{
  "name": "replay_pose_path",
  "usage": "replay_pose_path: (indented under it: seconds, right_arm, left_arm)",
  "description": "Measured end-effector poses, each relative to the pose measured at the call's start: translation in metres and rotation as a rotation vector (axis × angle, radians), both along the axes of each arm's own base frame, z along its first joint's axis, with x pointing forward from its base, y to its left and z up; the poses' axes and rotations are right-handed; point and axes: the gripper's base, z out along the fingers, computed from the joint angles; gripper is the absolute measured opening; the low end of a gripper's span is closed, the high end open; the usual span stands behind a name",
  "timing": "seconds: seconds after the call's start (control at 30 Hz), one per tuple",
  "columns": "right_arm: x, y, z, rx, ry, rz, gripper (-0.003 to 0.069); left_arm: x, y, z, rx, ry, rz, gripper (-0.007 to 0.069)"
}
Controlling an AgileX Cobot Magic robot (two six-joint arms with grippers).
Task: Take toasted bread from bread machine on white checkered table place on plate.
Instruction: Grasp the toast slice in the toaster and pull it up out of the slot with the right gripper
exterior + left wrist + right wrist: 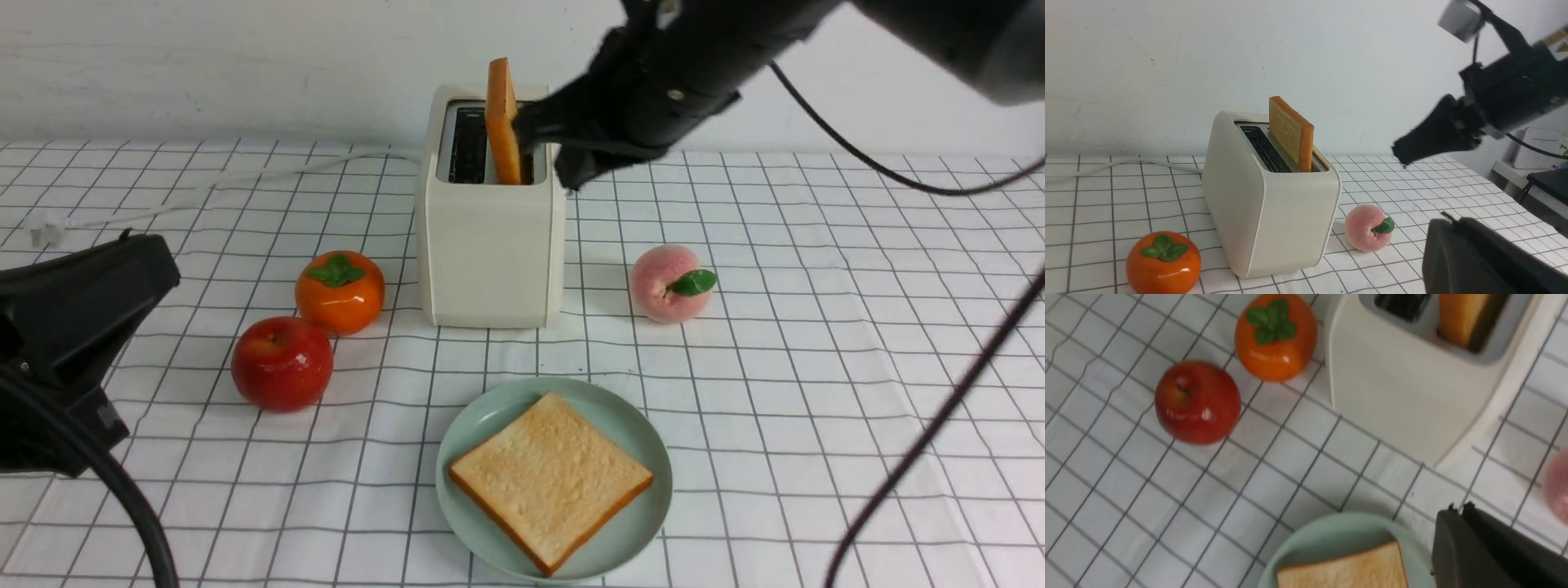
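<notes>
Toasted bread: two square slices are seen, with porous golden-tan faces and orange-brown crust edges. The plated slice [549,480] is laid flat in the round pale mint-green plate [629,539], which is smooth with a low raised rim. The slice's corners reach close to that rim. The slotted slice [502,122] is stood on edge in the right slot of the boxy cream-white bread machine [490,253], which has rounded corners, a matte shell and a grey metal slot top. Roughly half of this slice is exposed above the slot. The left slot is seen dark inside.

The plate is set in front of the bread machine on the white checkered table [816,367], a white cloth with a thin dark grid, slightly wrinkled.

The black right gripper [1400,152] is held in the air to the right of the slot top. The left wrist view shows it apart from the slotted slice. Its fingers are drawn together with nothing between them. The black left gripper [1449,219] is held high at the table's left side, clenched and empty.

A glossy red apple [282,363] and a glossy orange persimmon [340,291] with a green leaf cap are placed just beside each other, left of the bread machine. A fuzzy pink peach [669,283] with a green leaf is placed to its right. A white cord [204,192] is run leftward across the cloth.
</notes>
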Motion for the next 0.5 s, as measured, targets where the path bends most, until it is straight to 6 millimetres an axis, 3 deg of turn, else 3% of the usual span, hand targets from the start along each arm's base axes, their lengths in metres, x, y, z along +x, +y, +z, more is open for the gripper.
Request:
replay_pose_path:
  seconds: [0.17, 0.37, 0.5]
  right_arm:
    - [0.019, 0.027, -0.004, -0.013, -0.088, -0.053, 0.0127]
    - [0.055, 0.038, -0.016, 0.01, -0.296, -0.142, 0.0437]
    - [0.073, 0.038, -0.029, 0.023, -0.373, -0.173, 0.0508]
  left_arm:
    - [0.0, 0.0, 0.0, 0.0, 0.0, -0.001, -0.0013]
    - [0.0, 0.0, 0.0, -0.001, 0.001, -0.001, -0.0013]
    - [0.0, -0.001, 0.0, 0.0, 0.002, -0.007, -0.0011]
